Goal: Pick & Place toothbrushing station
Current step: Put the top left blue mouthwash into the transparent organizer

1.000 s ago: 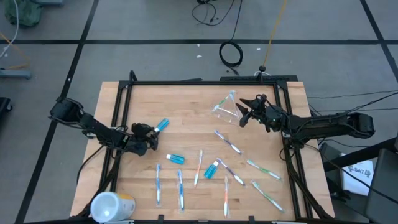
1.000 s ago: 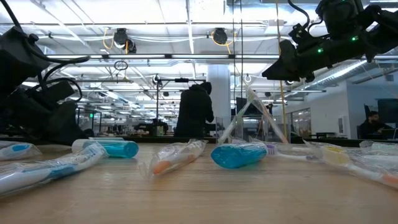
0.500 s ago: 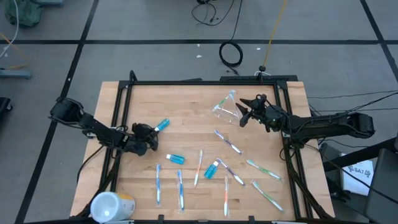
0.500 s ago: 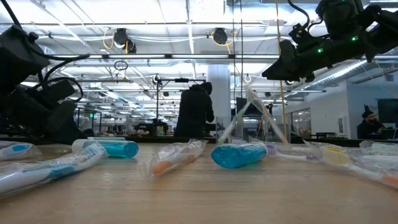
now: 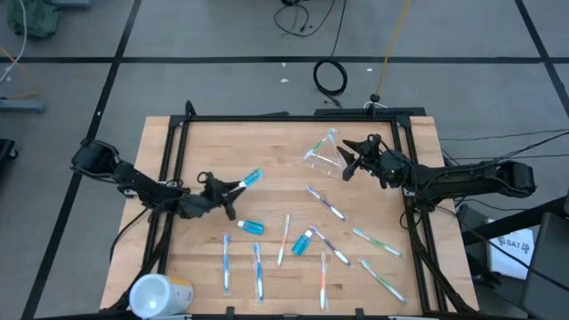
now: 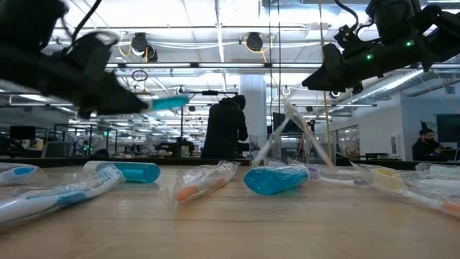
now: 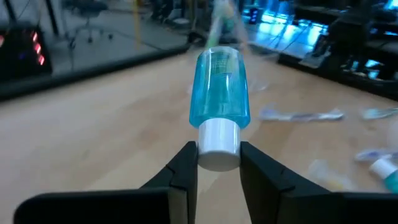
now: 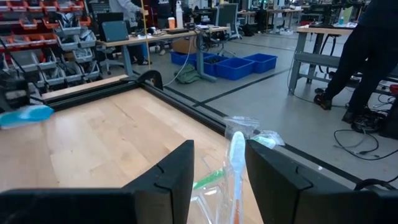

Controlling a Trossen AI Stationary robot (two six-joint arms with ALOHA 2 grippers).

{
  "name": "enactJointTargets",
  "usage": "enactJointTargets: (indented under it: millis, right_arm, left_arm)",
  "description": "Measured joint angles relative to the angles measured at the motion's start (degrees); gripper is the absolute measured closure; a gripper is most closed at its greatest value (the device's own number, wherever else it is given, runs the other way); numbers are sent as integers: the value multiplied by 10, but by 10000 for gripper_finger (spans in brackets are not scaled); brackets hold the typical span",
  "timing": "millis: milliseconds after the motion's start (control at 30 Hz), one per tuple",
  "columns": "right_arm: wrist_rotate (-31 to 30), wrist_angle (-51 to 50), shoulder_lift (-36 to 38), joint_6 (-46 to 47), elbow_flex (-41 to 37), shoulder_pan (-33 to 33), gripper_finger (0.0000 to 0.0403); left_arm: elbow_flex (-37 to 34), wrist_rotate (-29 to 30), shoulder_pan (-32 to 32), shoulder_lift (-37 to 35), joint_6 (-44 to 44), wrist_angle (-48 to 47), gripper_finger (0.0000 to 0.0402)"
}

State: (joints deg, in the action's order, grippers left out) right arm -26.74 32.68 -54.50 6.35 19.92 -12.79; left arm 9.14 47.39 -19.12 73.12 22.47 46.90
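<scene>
My left gripper [image 5: 233, 188] is shut on a small bottle of blue mouthwash with a white cap, held above the table left of the middle; the bottle also shows in the low view [image 6: 169, 103]. My right gripper [image 5: 347, 160] is open and empty in the air at the far right. It stands just right of the clear plastic cup [image 5: 321, 153], which holds wrapped toothbrushes [image 8: 235, 155]. Two more blue bottles [image 5: 251, 228] [image 5: 303, 241] and several wrapped toothbrushes [image 5: 284, 238] lie flat on the near half of the table. My left gripper pinches the bottle's white cap [image 7: 217, 146] between its two fingers [image 7: 186, 165], one on each side. The fingers lie nearly level, and the blue body [image 7: 220, 87] sticks straight out beyond the fingertips. The bottle is lifted clear of the table.
A large white and yellow cylinder [image 5: 161, 294] stands at the near left corner. A black frame [image 5: 284, 116] runs round the tabletop. Bare wood lies in the far middle of the table. A person in dark clothes [image 6: 225, 129] stands in the room beyond.
My left gripper has risen from the table and gone toward the table's right edge, carrying the blue bottle, which is now lifted clear.
</scene>
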Motion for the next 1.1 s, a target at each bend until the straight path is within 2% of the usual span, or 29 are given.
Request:
enactJointTargets:
  millis: [100, 233, 333, 400, 633, 767, 867, 967, 1100]
  right_arm:
    - [0, 6, 0, 0, 0, 0, 268]
    - [0, 7, 0, 0, 0, 0, 268]
    - [0, 10, 0, 0, 0, 0, 268]
    - [0, 13, 0, -5, 0, 0, 268]
    - [0, 17, 0, -27, 0, 0, 268]
    - [0, 9, 0, -26, 0, 0, 268]
    - [0, 8, 0, -26, 0, 0, 268]
    - [-1, 7, 0, -26, 0, 0, 268]
    - [-3, 7, 0, -26, 0, 0, 268]
  left_arm:
    - [76, -41, 21, 0, -50, -67, 303]
    - [208, -98, 60, 0, -81, -271, 300]
    - [307, -116, 90, 0, -94, -415, 300]
    - [359, -123, 109, 0, -103, -478, 299]
    - [498, -155, 153, 31, -224, -557, 307]
    - [582, -156, 179, 83, -295, -618, 311]
    - [648, -163, 201, 136, -356, -700, 312]
    - [704, -158, 216, 198, -454, -760, 312]
    - [758, -144, 227, 270, -609, -757, 313]
